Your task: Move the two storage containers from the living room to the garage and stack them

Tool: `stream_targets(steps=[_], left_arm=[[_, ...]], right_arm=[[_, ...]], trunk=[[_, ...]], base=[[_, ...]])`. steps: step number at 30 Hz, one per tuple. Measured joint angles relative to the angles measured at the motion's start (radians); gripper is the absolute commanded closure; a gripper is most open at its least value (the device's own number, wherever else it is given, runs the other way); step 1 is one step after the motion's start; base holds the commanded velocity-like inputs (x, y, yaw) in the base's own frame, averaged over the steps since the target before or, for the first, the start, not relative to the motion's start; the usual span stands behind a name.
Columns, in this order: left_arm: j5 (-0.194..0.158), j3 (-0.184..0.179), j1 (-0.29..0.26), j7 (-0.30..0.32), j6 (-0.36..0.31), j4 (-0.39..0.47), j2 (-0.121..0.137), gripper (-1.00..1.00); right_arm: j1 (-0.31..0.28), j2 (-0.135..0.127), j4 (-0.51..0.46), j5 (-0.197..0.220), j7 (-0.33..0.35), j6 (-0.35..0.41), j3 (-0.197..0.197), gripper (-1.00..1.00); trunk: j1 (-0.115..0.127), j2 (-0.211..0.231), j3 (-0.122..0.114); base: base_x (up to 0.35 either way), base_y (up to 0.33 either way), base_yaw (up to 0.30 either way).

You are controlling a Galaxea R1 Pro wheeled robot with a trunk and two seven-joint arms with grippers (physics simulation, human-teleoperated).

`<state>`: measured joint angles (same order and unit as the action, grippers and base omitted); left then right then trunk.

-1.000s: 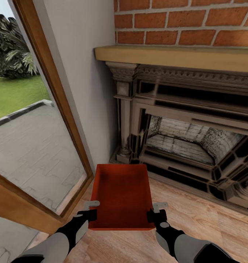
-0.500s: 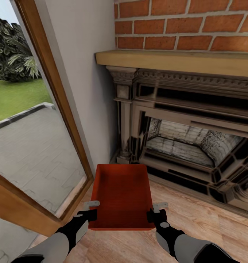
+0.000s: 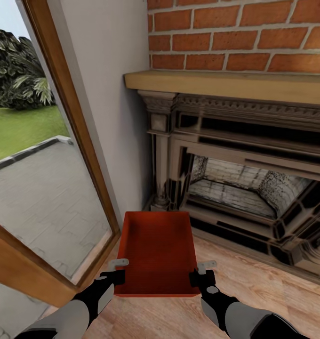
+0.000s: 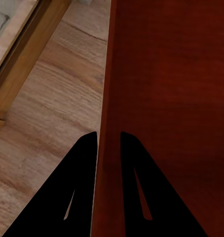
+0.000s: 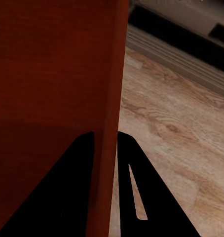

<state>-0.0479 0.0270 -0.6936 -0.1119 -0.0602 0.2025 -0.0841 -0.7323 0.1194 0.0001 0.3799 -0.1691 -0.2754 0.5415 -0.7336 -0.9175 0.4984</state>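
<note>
Holding: one orange-red storage container (image 3: 156,254) is being carried low in front of the trunk, level, its open top facing up, above the light wood plank floor (image 3: 273,301) of the living room.
Left grip: the left gripper (image 3: 116,274) is pinching the container's left wall near the close corner; in the left wrist view its two dark fingers (image 4: 80,187) are sitting one on each side of the thin wall (image 4: 108,98), closed down to the wall's thickness.
Right grip: the right gripper (image 3: 201,276) is doing the same on the opposite wall, its fingers (image 5: 77,187) straddling the red edge (image 5: 114,74) with almost no gap.
Reason for the hold: two clamps on facing walls are probably keeping the wide, thin-walled bin from tipping or twisting as the base is driving.
Where it is: the bin is hanging just in front of the ornate dark fireplace (image 3: 244,179), with the wood-framed glass door (image 3: 52,188) to its left and the red brick chimney (image 3: 235,33) above the mantel (image 3: 226,84).
Step in hand: judging by the surroundings, this is the carrying leg, and the robot is not yet in the garage.
Remaining: setting this bin down in the garage and handling the second one both appear undone.
Risk: a narrow grip near one end could let the far end sag.
</note>
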Motion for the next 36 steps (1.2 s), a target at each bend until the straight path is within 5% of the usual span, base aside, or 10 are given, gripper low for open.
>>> stream_targets(steps=[36], left_arm=[[0.000,0.000,0.000,0.000,0.000,0.000,0.000,1.00]], right_arm=[[0.000,0.000,0.000,0.000,0.000,0.000,0.000,1.00]], trunk=[[0.000,0.000,-0.056]], base=[[0.000,0.000,0.000]])
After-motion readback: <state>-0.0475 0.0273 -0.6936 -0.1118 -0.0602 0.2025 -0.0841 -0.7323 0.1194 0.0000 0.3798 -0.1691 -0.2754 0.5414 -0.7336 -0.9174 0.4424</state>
